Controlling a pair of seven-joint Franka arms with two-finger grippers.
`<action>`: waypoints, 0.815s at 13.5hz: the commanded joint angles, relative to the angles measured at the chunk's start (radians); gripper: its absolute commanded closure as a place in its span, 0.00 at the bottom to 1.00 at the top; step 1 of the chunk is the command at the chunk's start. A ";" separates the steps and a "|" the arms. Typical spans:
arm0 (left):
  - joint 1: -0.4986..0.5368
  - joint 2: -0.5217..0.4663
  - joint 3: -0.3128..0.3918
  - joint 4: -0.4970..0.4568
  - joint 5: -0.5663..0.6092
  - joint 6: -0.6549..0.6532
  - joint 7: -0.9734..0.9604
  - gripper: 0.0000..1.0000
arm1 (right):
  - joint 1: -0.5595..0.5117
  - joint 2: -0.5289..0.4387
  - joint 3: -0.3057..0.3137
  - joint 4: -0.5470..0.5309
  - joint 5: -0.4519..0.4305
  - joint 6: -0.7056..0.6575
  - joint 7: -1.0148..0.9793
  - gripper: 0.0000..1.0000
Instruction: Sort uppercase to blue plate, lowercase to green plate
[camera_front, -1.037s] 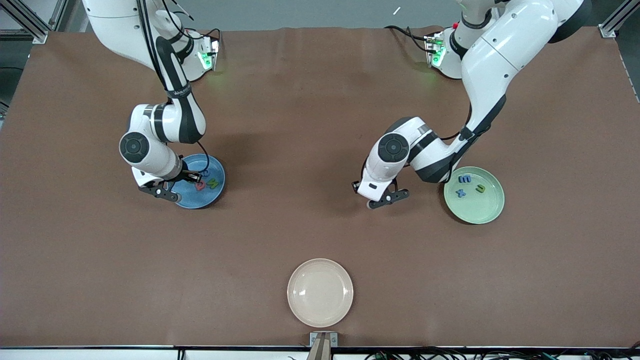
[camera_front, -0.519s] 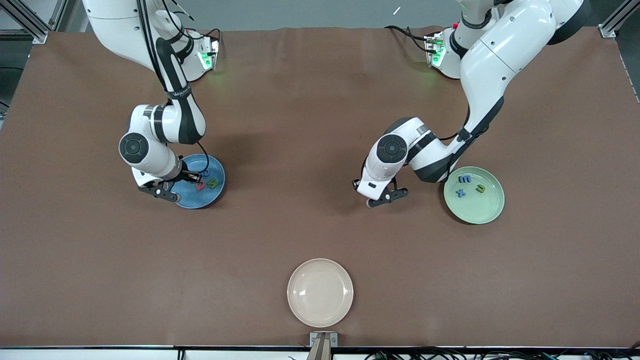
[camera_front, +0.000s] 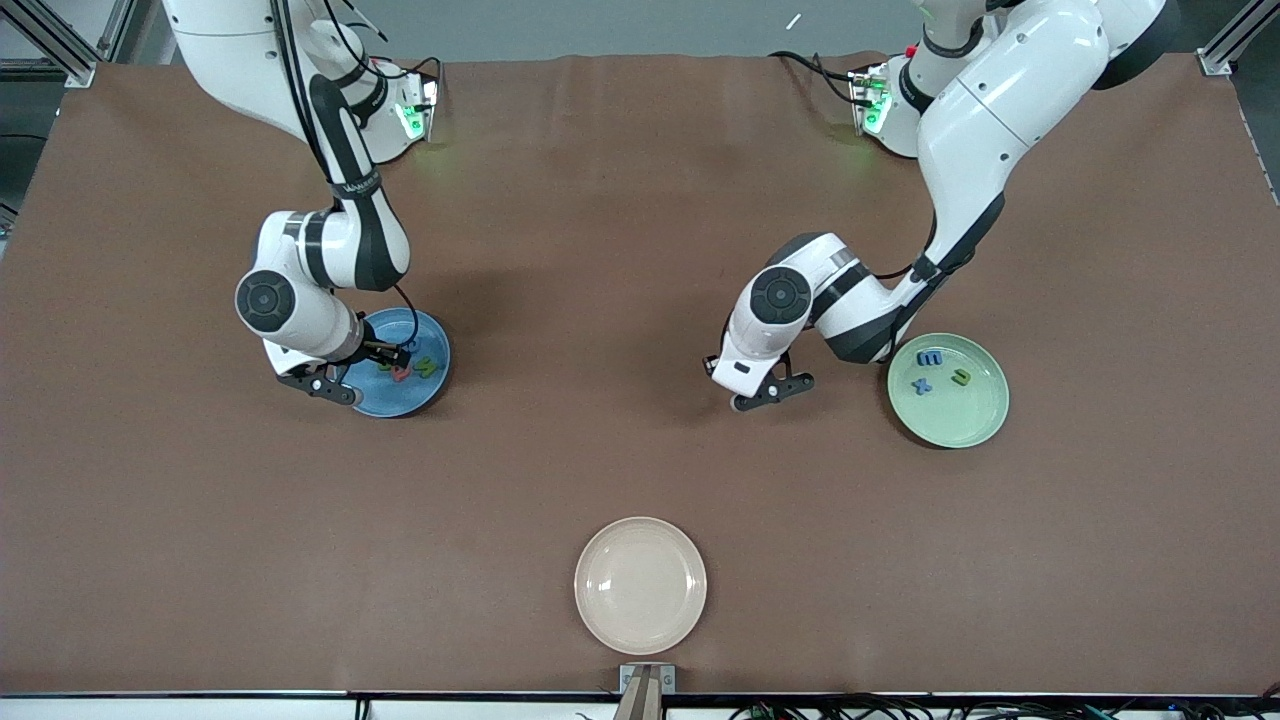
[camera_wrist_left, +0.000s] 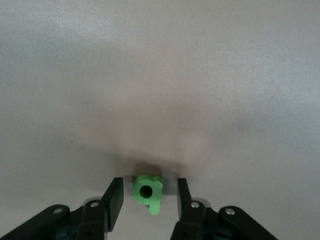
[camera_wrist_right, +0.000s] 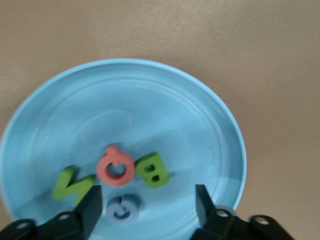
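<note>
The blue plate (camera_front: 396, 399) lies under my right gripper (camera_front: 360, 372). In the right wrist view the blue plate (camera_wrist_right: 150, 110) holds the green N (camera_wrist_right: 72, 184), red Q (camera_wrist_right: 115, 166), green B (camera_wrist_right: 152, 171) and blue D (camera_wrist_right: 122, 208). My right gripper (camera_wrist_right: 147, 205) is open just above the D and holds nothing. The green plate (camera_front: 955, 418) holds the blue m (camera_front: 929, 357), blue x (camera_front: 921, 385) and green u (camera_front: 960, 377). My left gripper (camera_front: 770, 393) is low over bare table beside the green plate. In the left wrist view it (camera_wrist_left: 148, 200) is open around the green p (camera_wrist_left: 148, 192), which lies on the table untouched.
A cream-beige plate (camera_front: 640, 628) with nothing on it lies near the table's front edge, midway between the arms. The brown mat (camera_front: 600, 250) covers the whole table.
My left gripper has shifted slightly toward the robots' bases. My right gripper has moved a little over the blue plate. The plates have not moved.
</note>
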 joint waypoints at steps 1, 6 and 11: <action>-0.009 -0.003 0.003 -0.001 0.016 -0.008 -0.022 0.51 | -0.014 -0.022 -0.067 0.161 0.007 -0.243 -0.086 0.00; -0.011 0.001 0.003 -0.007 0.017 -0.008 -0.022 0.54 | -0.015 -0.022 -0.213 0.481 -0.069 -0.651 -0.203 0.00; -0.015 0.004 0.003 -0.006 0.017 -0.008 -0.022 0.74 | -0.020 -0.031 -0.347 0.683 -0.108 -0.871 -0.381 0.00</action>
